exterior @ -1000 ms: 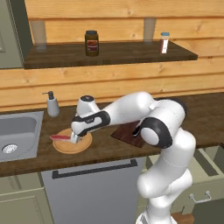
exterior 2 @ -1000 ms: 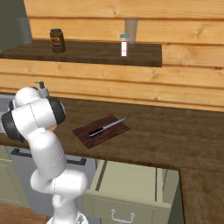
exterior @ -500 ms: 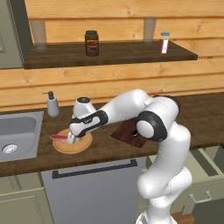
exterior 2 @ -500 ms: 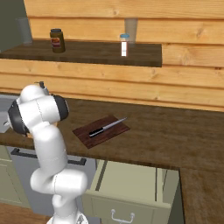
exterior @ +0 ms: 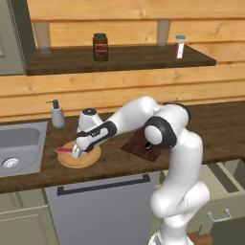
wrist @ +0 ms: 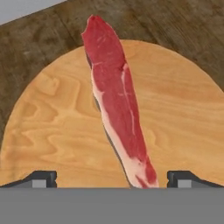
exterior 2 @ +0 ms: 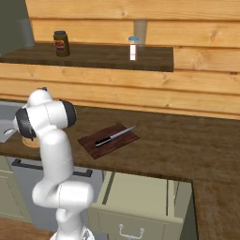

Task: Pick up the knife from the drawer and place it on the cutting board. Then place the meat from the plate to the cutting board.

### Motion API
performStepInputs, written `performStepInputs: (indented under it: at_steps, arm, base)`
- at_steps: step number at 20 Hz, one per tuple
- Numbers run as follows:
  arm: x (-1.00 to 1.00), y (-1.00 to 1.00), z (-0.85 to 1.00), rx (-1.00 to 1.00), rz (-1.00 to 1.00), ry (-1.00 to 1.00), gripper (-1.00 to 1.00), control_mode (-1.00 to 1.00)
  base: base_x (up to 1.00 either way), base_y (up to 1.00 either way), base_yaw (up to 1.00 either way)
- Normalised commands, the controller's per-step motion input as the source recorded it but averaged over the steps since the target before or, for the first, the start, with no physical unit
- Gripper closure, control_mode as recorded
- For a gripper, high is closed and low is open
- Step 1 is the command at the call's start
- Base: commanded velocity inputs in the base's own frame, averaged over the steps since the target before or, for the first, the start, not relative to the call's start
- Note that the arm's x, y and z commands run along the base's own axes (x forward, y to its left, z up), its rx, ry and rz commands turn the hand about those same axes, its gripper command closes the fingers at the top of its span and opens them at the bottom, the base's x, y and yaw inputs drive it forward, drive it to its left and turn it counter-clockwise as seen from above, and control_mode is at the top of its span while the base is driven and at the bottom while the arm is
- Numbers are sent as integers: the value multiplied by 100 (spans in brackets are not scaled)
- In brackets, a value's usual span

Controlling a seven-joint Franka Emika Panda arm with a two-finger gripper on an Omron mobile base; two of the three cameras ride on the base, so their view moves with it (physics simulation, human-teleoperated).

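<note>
The red-pink meat [wrist: 118,100] lies lengthwise on the round tan plate [wrist: 52,131]; in the left base view the meat [exterior: 63,150] sticks out left of my hand on the plate [exterior: 88,159]. My gripper [wrist: 112,179] is open low over the plate, one fingertip [wrist: 43,178] on each side of the meat's near end; from the left base it is the gripper [exterior: 76,153]. The knife [exterior 2: 115,136] rests on the dark cutting board [exterior 2: 108,140], also the cutting board [exterior: 141,146]. The drawer [exterior 2: 140,201] stands pulled out below the counter.
A sink [exterior: 19,143] lies left of the plate, with a soap dispenser [exterior: 57,114] behind it. On the shelf stand a jar [exterior: 100,47] and a small bottle [exterior: 180,46]. A grey panel with a dark bar handle [exterior: 103,184] sits under the counter.
My hand has come down and a little left over the plate, closer to the meat. The knife, board and drawer have not moved.
</note>
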Motion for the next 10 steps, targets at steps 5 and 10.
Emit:
performStepInputs:
  at_steps: [5,10]
  arm:
    - [27,0,-3,0,0,0,-100,-100]
    - [14,9,-14,0,0,0,-100,-100]
  base:
    - [0,0,0]
    - [0,0,0]
